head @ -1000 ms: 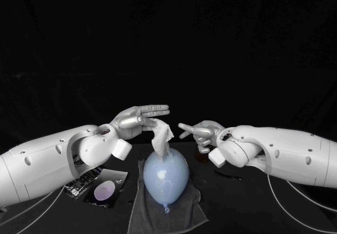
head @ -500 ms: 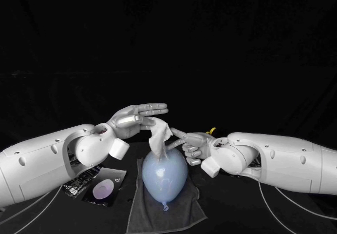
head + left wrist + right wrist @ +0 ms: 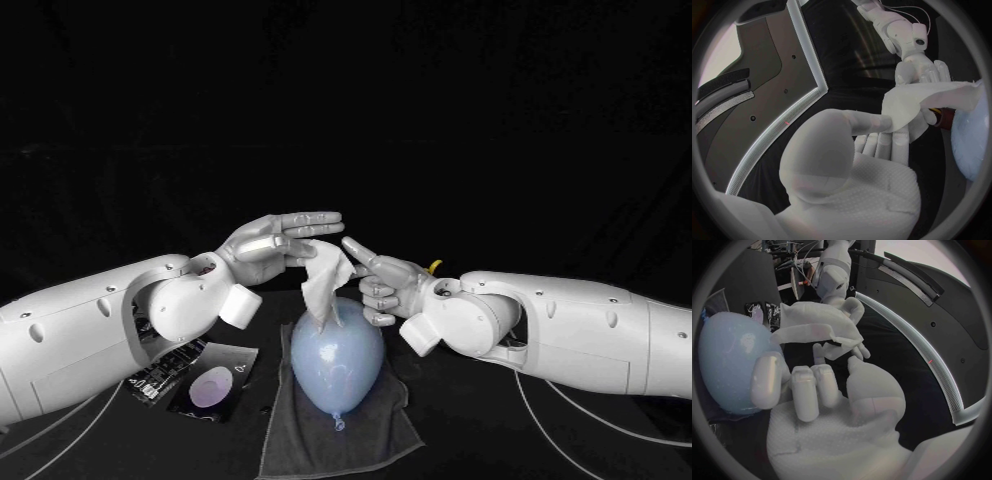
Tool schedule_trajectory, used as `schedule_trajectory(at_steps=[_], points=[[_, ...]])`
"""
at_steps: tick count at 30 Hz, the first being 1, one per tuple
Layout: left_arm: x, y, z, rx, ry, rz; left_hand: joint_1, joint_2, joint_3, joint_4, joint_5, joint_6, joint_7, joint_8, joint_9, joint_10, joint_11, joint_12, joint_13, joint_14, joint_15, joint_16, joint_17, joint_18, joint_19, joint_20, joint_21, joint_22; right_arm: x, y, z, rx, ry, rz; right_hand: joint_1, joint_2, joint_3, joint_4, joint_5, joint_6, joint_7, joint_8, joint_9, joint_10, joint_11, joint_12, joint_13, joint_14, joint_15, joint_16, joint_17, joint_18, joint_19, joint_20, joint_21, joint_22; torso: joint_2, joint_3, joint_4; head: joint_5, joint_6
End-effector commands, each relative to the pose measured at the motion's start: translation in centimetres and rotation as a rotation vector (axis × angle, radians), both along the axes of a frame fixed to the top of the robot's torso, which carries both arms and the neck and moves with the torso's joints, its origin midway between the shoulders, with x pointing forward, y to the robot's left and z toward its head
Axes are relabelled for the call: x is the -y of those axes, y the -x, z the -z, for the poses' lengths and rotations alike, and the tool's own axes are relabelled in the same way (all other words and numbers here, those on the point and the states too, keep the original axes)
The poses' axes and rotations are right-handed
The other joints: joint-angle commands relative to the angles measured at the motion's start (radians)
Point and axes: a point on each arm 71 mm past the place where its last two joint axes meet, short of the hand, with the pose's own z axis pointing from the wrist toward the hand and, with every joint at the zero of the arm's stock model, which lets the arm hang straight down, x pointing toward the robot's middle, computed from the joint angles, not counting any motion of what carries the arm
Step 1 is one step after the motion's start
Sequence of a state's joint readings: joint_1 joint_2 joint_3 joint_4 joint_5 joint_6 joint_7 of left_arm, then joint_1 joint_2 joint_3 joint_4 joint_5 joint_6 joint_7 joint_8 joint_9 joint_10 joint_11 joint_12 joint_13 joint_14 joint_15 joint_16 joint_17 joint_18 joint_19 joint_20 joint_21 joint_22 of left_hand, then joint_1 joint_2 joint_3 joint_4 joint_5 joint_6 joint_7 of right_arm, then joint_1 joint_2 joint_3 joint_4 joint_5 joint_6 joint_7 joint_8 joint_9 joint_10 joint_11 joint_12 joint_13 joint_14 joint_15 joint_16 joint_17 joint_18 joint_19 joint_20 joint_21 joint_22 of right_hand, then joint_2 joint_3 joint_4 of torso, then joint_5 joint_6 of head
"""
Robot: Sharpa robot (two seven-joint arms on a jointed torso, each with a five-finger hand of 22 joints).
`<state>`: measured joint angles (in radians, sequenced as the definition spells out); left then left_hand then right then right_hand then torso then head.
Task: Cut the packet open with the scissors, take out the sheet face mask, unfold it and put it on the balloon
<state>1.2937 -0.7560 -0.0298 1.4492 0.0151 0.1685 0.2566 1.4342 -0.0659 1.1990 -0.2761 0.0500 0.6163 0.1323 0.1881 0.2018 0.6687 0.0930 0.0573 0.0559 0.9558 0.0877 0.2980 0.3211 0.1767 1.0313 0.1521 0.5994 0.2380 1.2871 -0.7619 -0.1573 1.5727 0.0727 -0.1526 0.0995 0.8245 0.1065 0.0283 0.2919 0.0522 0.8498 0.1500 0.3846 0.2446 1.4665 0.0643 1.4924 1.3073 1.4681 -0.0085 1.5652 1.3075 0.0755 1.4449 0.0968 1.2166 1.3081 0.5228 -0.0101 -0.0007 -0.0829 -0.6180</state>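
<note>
Two hands, one mask: both hands are raised over the far end of the balloon, with the mask hanging between them.
Left hand (image 3: 278, 240): gripping the sheet face mask (image 3: 326, 280), its top edge pinched between thumb and fingers; the fingers lie straight out toward the other hand.
Right hand (image 3: 378, 287): holds nothing that I can see. Forefinger and thumb are apart and stretched toward the mask, the remaining fingers half curled.
Contact, right hand to mask: the forefinger tip is at the mask's loose corner, lower than and away from the left hand's pinch. Touching or just clear, cannot tell. In the right wrist view a loose corner of the mask lies between forefinger and thumb.
Mask, lie: not yet unfolded, a narrow bunched strip. Its long axis is roughly upright, from the pinch down to the balloon (image 3: 338, 348), the lower end touching the balloon's far end.
Balloon: lies on a grey cloth (image 3: 378, 440), long axis running away from the robot, knot toward the robot.
Packet (image 3: 214, 385): flat on the table beside the cloth, under the left forearm, well apart from the mask.
Bearing for the next move (judgement): the mask lies to the robot's left of the right hand, directly off its fingertips. That hand is free and nearer the loose corner, so it should close there and draw away across the strip's long axis.
Risk (judgement): the thin sheet may cling to itself, or drag the balloon.
</note>
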Motion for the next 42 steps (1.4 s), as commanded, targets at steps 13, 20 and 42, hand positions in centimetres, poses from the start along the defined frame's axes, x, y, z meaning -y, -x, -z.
schedule_trajectory(at_steps=[13, 20, 42], points=[[0.2, 0.5, -0.2, -0.001, 0.014, 0.037, 0.008, -0.005, 0.0, -0.002, -0.001, -0.005, 0.001, 0.003, 0.002, -0.011, -0.001, -0.003, 0.0, 0.005, -0.004, -0.007, 0.0, 0.007, 0.016, -0.001, 0.004, -0.003, -0.1, -0.6, -1.0, 0.086, -0.135, 0.045, 0.149, 0.056, -0.019, -0.027, -0.001, 0.024, 0.0, -0.024, -0.006, 0.047, 0.005, 0.001, 0.196, 0.103, 0.01, 0.006, 0.263, -0.006, -0.01, 0.008, 0.002, 0.17, 0.0, 0.001, -0.001, 0.003, 0.0], [0.0, 0.4, -0.2, -0.001, 0.01, 0.027, 0.009, -0.005, 0.0, -0.002, -0.001, -0.008, 0.002, 0.002, 0.001, -0.014, -0.001, -0.004, -0.001, 0.006, -0.004, -0.008, -0.001, 0.007, 0.017, -0.002, 0.004, -0.003, 0.1, -0.5, -1.3, 0.11, -0.152, 0.058, 0.286, 0.064, 0.006, -0.095, -0.002, 0.065, -0.012, -0.024, -0.005, 0.051, -0.005, 0.005, 0.2, 0.103, 0.002, 0.006, 0.263, -0.007, -0.008, 0.003, 0.015, 0.172, 0.0, 0.0007, -0.0009, 0.002, 0.001], [-0.3, 0.3, -0.1, -0.001, -0.003, 0.018, 0.01, -0.005, -0.001, -0.003, -0.001, -0.014, 0.001, 0.0, 0.0, -0.024, -0.002, -0.005, -0.002, 0.011, -0.006, -0.01, 0.0, 0.007, 0.02, -0.002, 0.004, -0.004, 0.8, -0.6, -1.6, 0.15, -0.141, 0.11, 0.445, 0.002, 0.06, -0.23, -0.004, 0.089, -0.026, -0.029, -0.008, 0.056, -0.019, 0.01, 0.205, 0.103, -0.012, 0.006, 0.263, -0.009, -0.005, -0.012, 0.026, 0.173, -0.001, 0.0003, -0.0008, 0.003, 0.001]])
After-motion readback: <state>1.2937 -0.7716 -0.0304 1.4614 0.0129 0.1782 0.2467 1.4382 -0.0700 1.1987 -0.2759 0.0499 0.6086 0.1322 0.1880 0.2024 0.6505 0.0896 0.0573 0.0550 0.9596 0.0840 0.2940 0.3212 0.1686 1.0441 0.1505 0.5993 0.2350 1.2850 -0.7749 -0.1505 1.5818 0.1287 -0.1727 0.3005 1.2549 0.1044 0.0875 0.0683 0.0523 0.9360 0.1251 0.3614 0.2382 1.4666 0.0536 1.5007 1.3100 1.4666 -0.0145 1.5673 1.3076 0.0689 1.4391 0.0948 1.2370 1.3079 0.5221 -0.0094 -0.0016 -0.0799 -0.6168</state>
